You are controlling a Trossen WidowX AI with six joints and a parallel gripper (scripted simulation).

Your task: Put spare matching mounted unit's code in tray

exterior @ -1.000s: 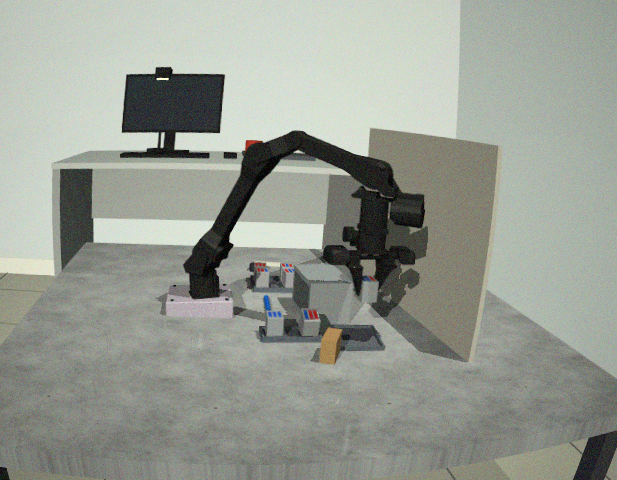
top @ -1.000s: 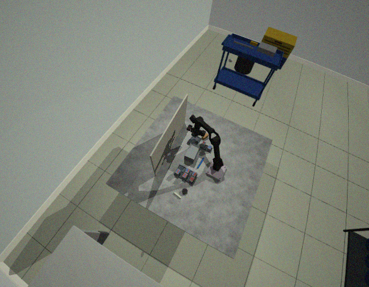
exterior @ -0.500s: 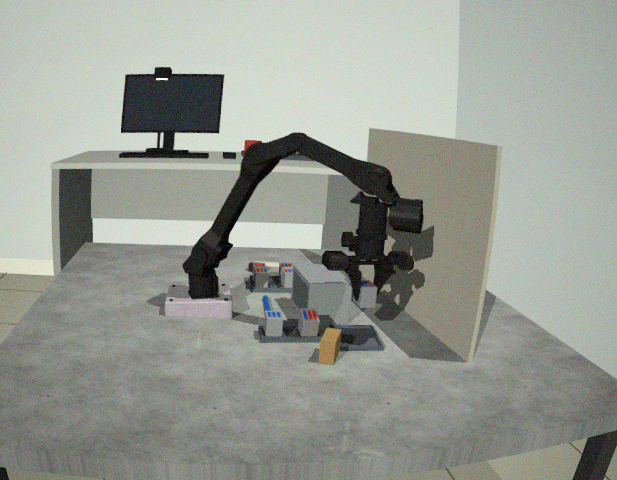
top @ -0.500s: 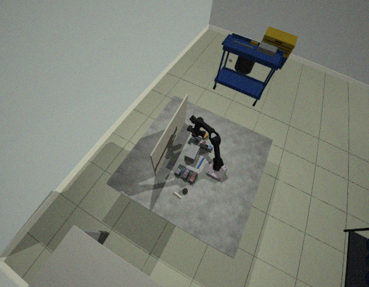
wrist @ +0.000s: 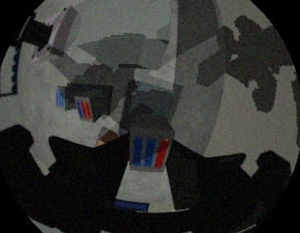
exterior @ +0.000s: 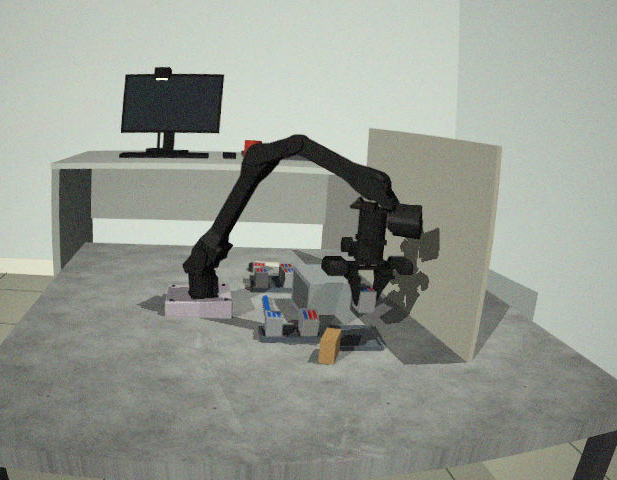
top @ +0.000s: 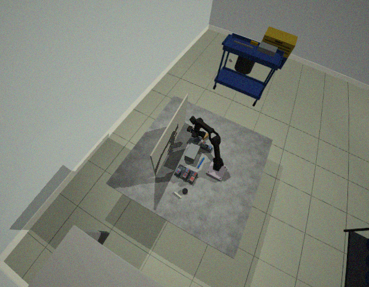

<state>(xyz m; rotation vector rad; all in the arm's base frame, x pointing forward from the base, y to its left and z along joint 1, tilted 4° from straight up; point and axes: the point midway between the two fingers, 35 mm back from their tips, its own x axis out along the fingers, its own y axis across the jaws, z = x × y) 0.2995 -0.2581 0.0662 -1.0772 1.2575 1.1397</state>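
Note:
My gripper (exterior: 367, 292) (wrist: 149, 136) is shut on a small grey spare (exterior: 366, 300) (wrist: 150, 182) with blue and red stripes on top. It holds the spare low over the table, just right of the mounted unit, a large grey box (exterior: 318, 292) (top: 192, 152), and close to the upright beige panel (exterior: 442, 232) (top: 168, 133). A dark flat tray (exterior: 357, 339) lies in front of the unit. Two striped spares (exterior: 273, 322) (exterior: 309, 320) stand at its left end. More spares (exterior: 264, 273) (top: 186, 174) stand behind the unit. The unit's back is hidden.
A brown block (exterior: 329, 346) (top: 205, 136) stands at the tray's front edge. A blue pen (top: 201, 162) lies near the arm's pink base (exterior: 197, 305) (top: 216, 173). A white cylinder (top: 177, 194) and a black ball (top: 185, 191) lie farther off. A desk with a monitor (exterior: 171, 103) stands behind.

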